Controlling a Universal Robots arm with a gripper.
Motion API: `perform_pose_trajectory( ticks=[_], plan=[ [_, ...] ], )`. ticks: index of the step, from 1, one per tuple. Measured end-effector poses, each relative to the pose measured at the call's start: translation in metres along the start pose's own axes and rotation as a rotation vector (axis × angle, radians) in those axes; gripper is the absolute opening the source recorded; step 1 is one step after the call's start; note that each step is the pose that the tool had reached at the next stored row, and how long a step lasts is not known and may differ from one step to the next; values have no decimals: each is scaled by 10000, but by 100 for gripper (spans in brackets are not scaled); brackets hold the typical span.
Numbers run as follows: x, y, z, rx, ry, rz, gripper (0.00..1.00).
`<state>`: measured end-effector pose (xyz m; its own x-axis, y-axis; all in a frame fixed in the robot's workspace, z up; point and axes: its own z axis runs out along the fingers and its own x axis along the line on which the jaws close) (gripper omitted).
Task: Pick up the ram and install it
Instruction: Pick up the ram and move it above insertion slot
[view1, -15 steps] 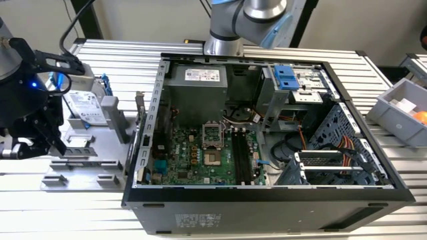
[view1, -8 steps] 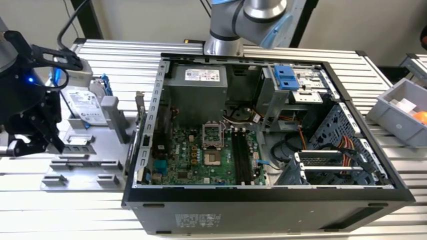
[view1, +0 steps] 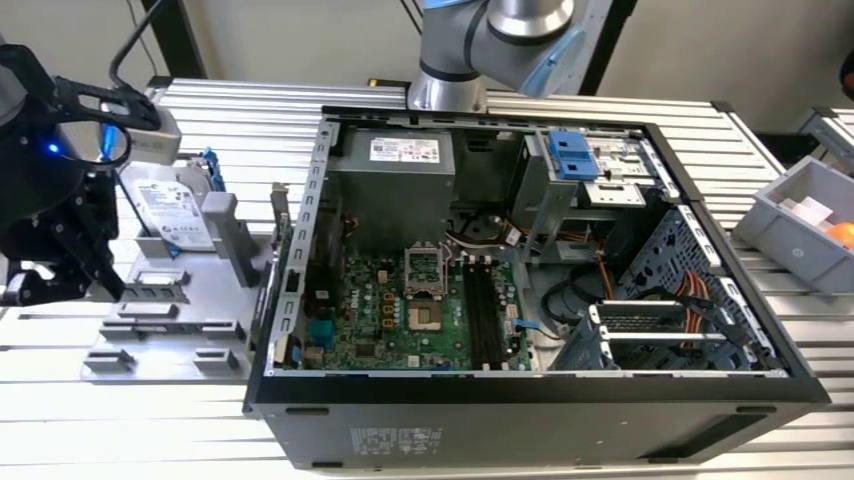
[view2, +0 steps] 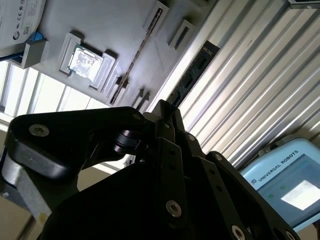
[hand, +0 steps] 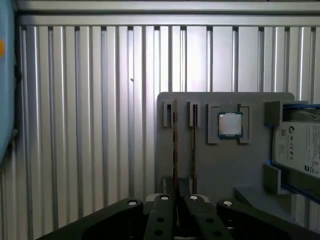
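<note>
Fingers clenched on a ram stick, poised over the grey holder, where another stands on edge in its slot, likely for easy pinching.

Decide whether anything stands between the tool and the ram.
Nothing visible does. In the first wrist view the tool already holds the ram, with another stick standing on edge in the holder; the CPU and hard drive sit aside.
</note>
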<state>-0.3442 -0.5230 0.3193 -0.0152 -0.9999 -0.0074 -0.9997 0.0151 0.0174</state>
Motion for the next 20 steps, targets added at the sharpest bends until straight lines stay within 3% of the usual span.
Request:
perform_pose_trajectory(
  ticks=[20],
  plan=[
    [-1,3,-183,0,-2,114,0]
  ],
)
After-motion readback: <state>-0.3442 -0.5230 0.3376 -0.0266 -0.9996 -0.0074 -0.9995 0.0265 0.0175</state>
